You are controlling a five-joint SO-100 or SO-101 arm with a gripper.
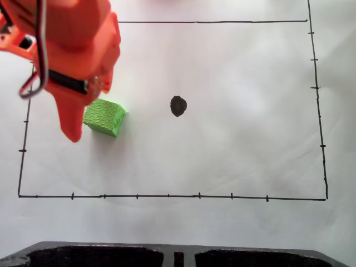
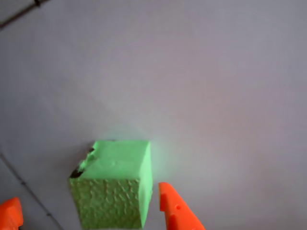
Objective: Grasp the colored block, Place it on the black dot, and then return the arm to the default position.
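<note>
Now the green block (image 2: 112, 187) sits between the open pincer's (image 2: 91, 211) fingers.

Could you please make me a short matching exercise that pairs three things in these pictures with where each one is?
Things:
1. green cube
2. black dot
3. border line with tick marks

Places, going by the fixed view:
A. bare on the paper, near the middle of the frame
B. along the lower side of the drawn rectangle
C. on the paper at left, beside the orange gripper; in the wrist view it sits between the two orange fingers

Pairs: 1-C, 2-A, 3-B
</note>
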